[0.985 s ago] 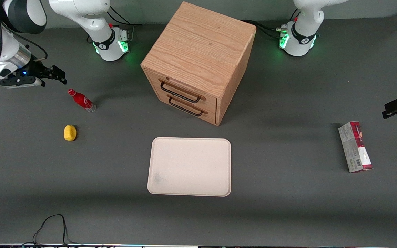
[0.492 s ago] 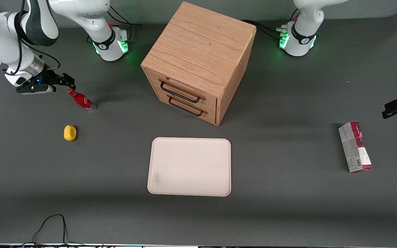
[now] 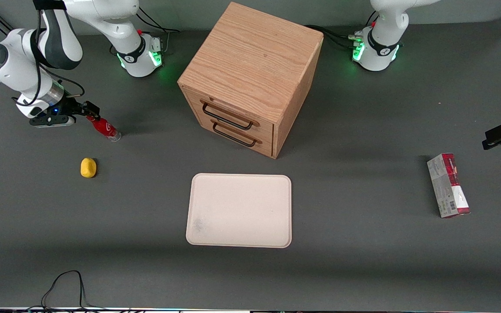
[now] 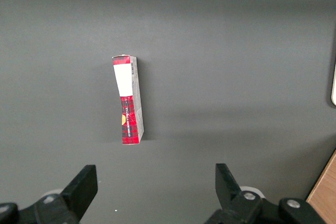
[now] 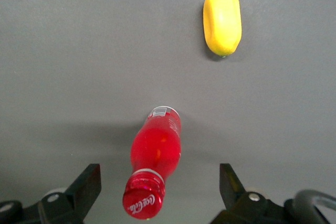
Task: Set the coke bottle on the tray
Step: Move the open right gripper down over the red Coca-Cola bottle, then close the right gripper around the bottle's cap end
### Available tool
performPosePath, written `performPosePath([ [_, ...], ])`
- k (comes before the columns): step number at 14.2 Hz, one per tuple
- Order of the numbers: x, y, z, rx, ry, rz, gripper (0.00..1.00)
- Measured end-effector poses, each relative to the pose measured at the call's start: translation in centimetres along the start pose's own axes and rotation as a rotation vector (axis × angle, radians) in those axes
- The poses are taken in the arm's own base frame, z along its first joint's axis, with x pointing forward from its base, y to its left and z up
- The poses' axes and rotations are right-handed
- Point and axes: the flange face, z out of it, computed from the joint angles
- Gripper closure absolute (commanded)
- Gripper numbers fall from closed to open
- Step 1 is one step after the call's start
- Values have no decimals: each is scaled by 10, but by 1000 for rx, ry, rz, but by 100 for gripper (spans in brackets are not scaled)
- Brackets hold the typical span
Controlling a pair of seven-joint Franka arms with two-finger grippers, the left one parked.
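The coke bottle (image 3: pixel 105 127), small and red with a red cap and a clear base, stands on the grey table toward the working arm's end. My right gripper (image 3: pixel 90 113) is open and hovers at the bottle's cap. In the right wrist view the cap and neck of the bottle (image 5: pixel 155 156) sit between the two spread fingers of the gripper (image 5: pixel 159 178), without touching either. The cream-white tray (image 3: pixel 239 211) lies flat and bare in front of the wooden drawer cabinet, nearer to the front camera than the bottle.
A yellow lemon-like object (image 3: pixel 88 167) lies nearer the front camera than the bottle; it also shows in the right wrist view (image 5: pixel 222 22). The wooden drawer cabinet (image 3: pixel 250 78) stands mid-table. A red-and-grey carton (image 3: pixel 448 184) lies toward the parked arm's end.
My right gripper has moved straight down, closer to the bottle's cap. The bottle, the tray and the other things have not moved.
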Motion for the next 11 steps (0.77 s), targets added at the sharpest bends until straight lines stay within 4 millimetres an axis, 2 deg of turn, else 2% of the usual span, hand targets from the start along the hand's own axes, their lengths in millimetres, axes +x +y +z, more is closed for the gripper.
performPosePath([
  [7,-7,-3,9,6,-22,-3,0],
  [8,-7,-3,10,6,-23,-3,6],
  [9,-7,-3,10,6,-23,-3,20],
  [10,-7,-3,10,6,-24,-3,39],
  [11,-7,-3,11,6,-25,-3,63],
])
